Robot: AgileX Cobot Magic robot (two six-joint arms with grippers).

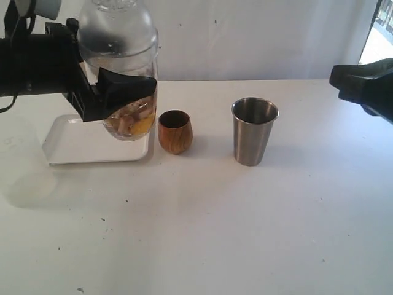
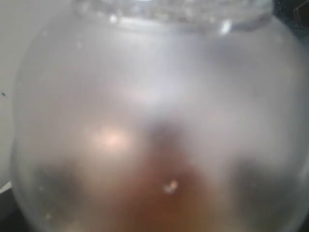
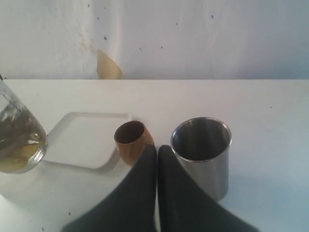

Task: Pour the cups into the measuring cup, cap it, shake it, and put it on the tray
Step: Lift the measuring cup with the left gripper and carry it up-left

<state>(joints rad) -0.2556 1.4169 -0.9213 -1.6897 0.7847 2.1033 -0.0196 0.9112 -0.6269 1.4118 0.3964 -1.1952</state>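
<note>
- White wall (image 1: 258, 37) and a white, speck-marked table (image 1: 245, 233) framed the scene.
- At the left of the exterior view, the left gripper (image 1: 120, 92) clasped the measuring cup (image 1: 126, 120) around its middle, its black jaws spread wide to span the clear body, one on either side.
- The cap (image 1: 116, 27), a clear dome, sat on top of the measuring cup, which stood roughly upright in the grip.
- Brownish and yellow pieces lay in the bottom of the cup.
- The vessel appeared lifted off the surface, by the right end of the tray (image 1: 73, 144) as the exterior camera saw it.
- The flat white tray lay on the table with nothing resting on its visible surface.
- A blurred, misted curve of clear plastic filled the left wrist view, too close to make out in detail.
- The wooden cup (image 1: 175, 131) stood upright just beside the tray's right edge.
- The steel tumbler (image 1: 253, 131) stood upright farther right, apart from the wooden cup; its inside looked dark.
- The right gripper (image 3: 157, 150) hung at the right edge of the exterior view, well apart from the tumbler, with its two dark fingers pressed together and nothing between them.
- From the right wrist camera, both cups showed just beyond those closed tips.
</note>
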